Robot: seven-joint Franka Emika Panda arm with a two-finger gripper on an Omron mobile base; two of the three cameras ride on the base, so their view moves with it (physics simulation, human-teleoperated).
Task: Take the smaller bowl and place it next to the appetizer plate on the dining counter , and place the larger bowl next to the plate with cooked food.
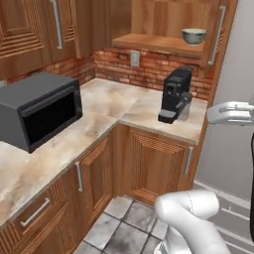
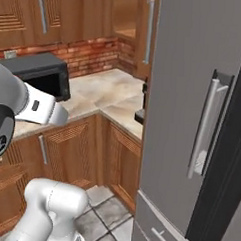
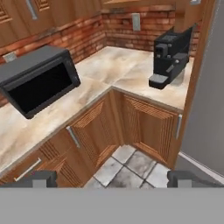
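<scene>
A pale grey-green bowl (image 1: 193, 35) with a darker rim stands on the open wooden shelf (image 1: 158, 43) above the corner counter. I cannot tell from here whether it is the smaller bowl or the larger bowl. My gripper (image 3: 113, 179) is open and holds nothing. It hangs in the air in front of the lower cabinets, well below the shelf, and points toward the counter corner. The appetizer plate, the plate with cooked food and the dining counter are out of view.
A black microwave (image 1: 39, 109) sits on the marble kitchen counter (image 1: 109, 106) at the left. A black coffee machine (image 1: 174, 94) stands right under the shelf. A tall grey fridge (image 2: 192, 121) closes off the right side. The floor (image 1: 124, 223) is grey tile.
</scene>
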